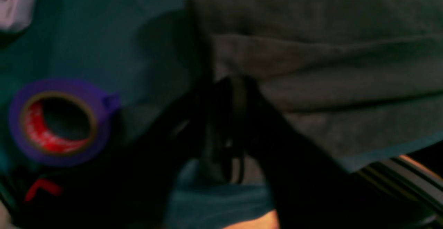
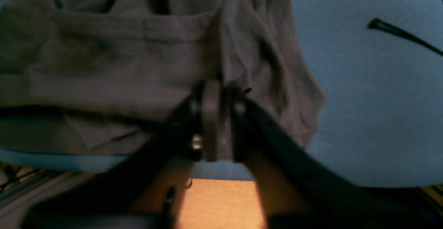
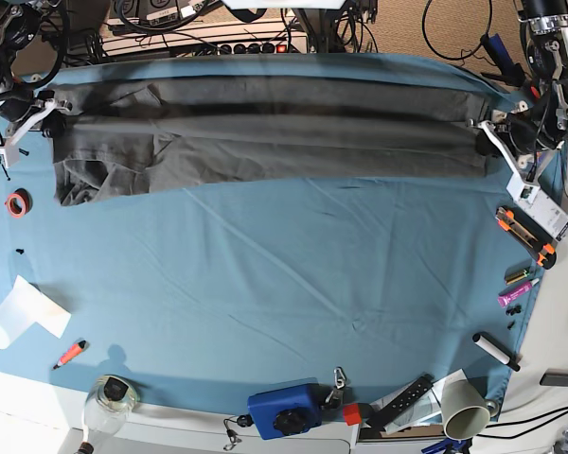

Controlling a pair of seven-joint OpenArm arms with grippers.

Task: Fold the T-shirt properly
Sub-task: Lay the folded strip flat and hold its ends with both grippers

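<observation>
The dark charcoal-grey T-shirt point(image 3: 265, 132) lies stretched as a long folded band across the far side of the blue-teal cloth. My left gripper point(image 3: 481, 129) is at its end on the base view's right. In the left wrist view the left gripper point(image 1: 230, 83) is opening on a folded edge of the T-shirt point(image 1: 328, 66). My right gripper point(image 3: 53, 106) is at the other end. In the right wrist view the right gripper point(image 2: 221, 90) is shut on the T-shirt point(image 2: 104, 66), near the rumpled sleeve.
A purple tape roll point(image 1: 59, 121) lies beside the left gripper. A white box point(image 3: 540, 203) and a cutter point(image 3: 525, 236) lie near the right edge, a red tape roll point(image 3: 16, 203) at the left. Near the front are a blue device point(image 3: 284, 409), a cup point(image 3: 464, 407) and a jar point(image 3: 109, 397).
</observation>
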